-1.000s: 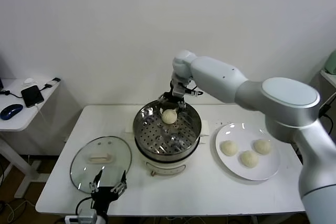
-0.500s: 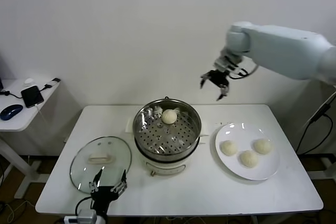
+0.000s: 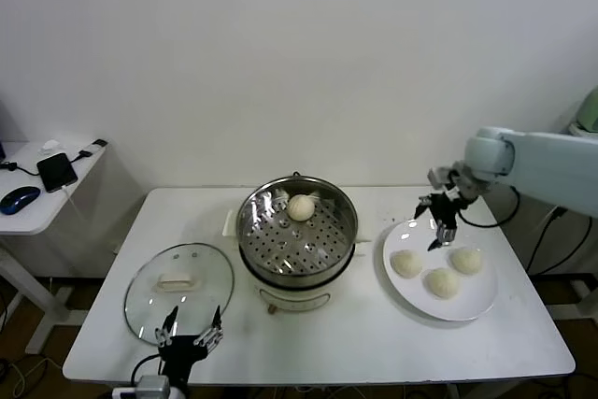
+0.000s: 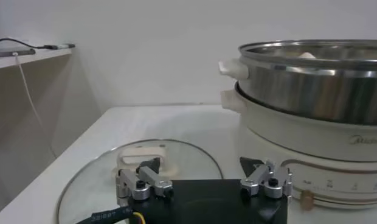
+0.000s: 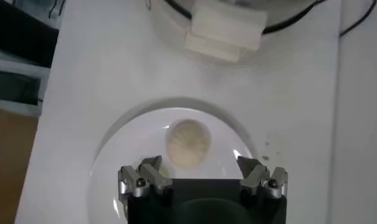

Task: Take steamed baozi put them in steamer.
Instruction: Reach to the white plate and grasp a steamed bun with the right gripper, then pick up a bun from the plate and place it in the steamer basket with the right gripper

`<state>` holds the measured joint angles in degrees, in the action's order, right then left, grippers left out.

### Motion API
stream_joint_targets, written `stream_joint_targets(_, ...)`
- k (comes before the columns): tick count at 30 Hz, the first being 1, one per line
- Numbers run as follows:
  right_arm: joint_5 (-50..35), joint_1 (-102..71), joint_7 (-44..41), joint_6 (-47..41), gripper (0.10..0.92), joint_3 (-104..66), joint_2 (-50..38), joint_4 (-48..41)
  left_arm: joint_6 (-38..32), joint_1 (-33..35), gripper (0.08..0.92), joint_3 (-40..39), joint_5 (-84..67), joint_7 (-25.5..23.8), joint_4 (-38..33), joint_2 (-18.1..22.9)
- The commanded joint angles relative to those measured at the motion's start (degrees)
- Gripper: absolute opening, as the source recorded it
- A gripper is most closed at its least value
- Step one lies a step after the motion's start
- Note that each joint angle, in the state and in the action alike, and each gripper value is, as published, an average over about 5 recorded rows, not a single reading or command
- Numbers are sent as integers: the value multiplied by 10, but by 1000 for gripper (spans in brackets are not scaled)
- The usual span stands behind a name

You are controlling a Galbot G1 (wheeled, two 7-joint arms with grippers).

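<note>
The right hand (image 3: 441, 220) hangs over the far left edge of the white plate (image 3: 416, 298), fingers spread wide and holding nothing. Three steamed baozi sit on that plate: one at the left (image 3: 406, 263), one nearest the front (image 3: 443, 282), one to the right (image 3: 467, 260). A fourth bun (image 3: 301, 206) already rests on the perforated tray at the far side of the steamer (image 3: 297, 231), which stands mid-worktop (image 3: 374, 348).

From the wrist view, one bun (image 5: 188, 142) lies just ahead of the open fingers and roughly centred between them, so I'd judge this the reach for the next pick. To do it well, the hand should come straight down with the bun centred in the gap, close gently around its widest part so the soft dough isn't dented, and keep clear of the neighbouring buns. Lift well above the steamer's rim before crossing left.

The left hand (image 3: 190, 334) waits at the near edge beside the glass lid (image 3: 177, 282), fingers apart and empty.
</note>
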<state>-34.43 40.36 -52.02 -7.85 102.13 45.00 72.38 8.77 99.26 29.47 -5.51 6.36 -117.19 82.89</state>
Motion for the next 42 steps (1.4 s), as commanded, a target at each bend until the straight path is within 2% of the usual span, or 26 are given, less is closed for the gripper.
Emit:
stream_joint_targets(1,24,-161,33,-86,823,-92,-19,-33,0,1,823,-1,1,0,0,1)
stream_joint_targets(18,77,-231,57,-82,815,-171,50,-122,2,-6,823,-5,0,-1,7,-2)
stream_joint_targets(24,75,-242,60,-82,720,-186,54,-122,2,-5,823,-4,-2,0,6,-4)
stream_joint_targets(29,73,-208,39,-76,698,-172,43,-102,3,-1,823,-5,-2,1,0,-4)
stream_joint_targets(36,2,-17,-24,-49,699,-77,39,-72,6,4,823,-5,-1,1,-10,-2)
stream_joint_targets(42,-146,192,-78,-44,701,15,98,-56,8,9,823,-6,-2,1,-19,-5)
